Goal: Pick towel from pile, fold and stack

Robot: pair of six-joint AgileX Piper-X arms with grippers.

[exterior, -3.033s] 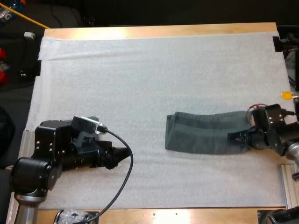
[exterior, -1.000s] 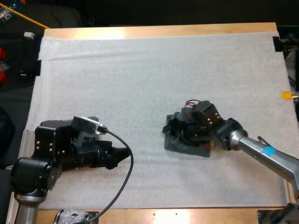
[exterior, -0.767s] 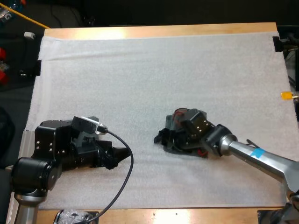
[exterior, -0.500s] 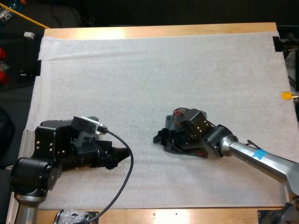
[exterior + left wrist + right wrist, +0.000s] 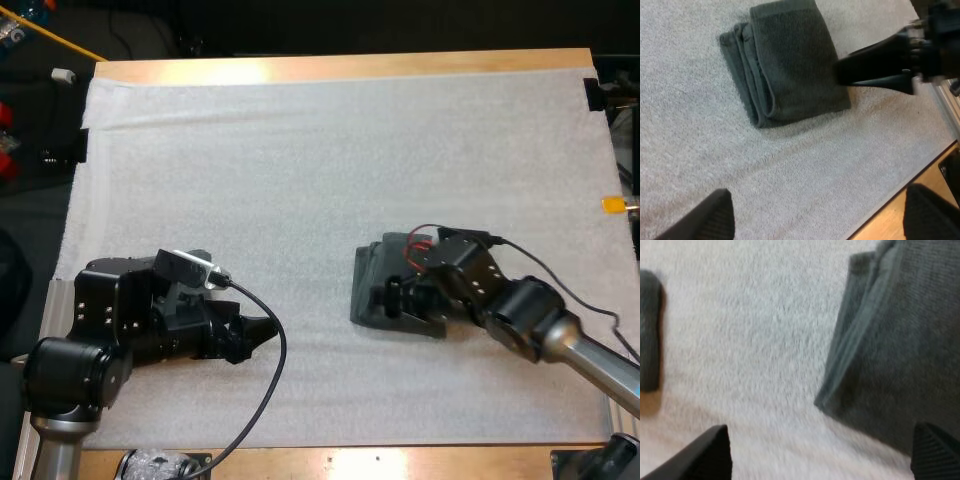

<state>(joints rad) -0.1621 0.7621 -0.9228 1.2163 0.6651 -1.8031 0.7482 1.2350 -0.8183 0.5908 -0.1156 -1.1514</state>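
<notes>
Backing off the freshly doubled towel (image 5: 367,272) with right gripper (image 5: 386,299) spread wide, left gripper (image 5: 262,335) idle and equally wide, fold complete, stacking next.

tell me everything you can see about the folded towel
The folded towel is dark grey-green terry cloth, folded into a compact rectangle of several layers. The rounded fold edges are stacked along one side. It lies flat on the white mat, right of centre in the high view. My right hand, open, is over the side away from the folds. Its fingers do not touch the cloth.
</notes>
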